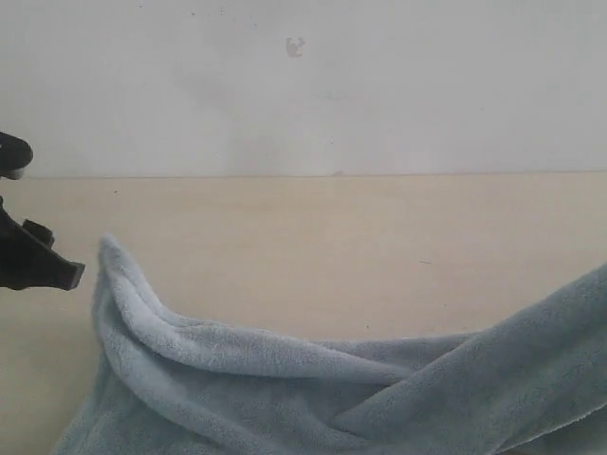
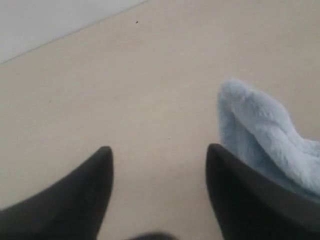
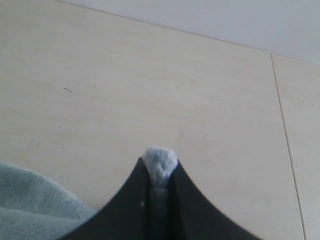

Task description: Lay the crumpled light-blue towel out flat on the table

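The light-blue towel (image 1: 285,379) lies in thick folds along the near part of the table (image 1: 332,246), one corner peaking at the left and one end rising off the right edge of the exterior view. At that view's left edge, just beside the peaked corner, is my left gripper (image 1: 43,270). In the left wrist view the left gripper (image 2: 159,150) is open, bare table between its black fingers, and the towel (image 2: 265,135) is next to one finger. My right gripper (image 3: 160,162) is shut on a tuft of the towel (image 3: 160,159); more towel (image 3: 35,205) hangs beside it.
A pale wall (image 1: 303,85) rises behind the table's far edge. A thin seam (image 3: 285,130) runs across the table surface in the right wrist view. Bare table stretches beyond the towel toward the wall.
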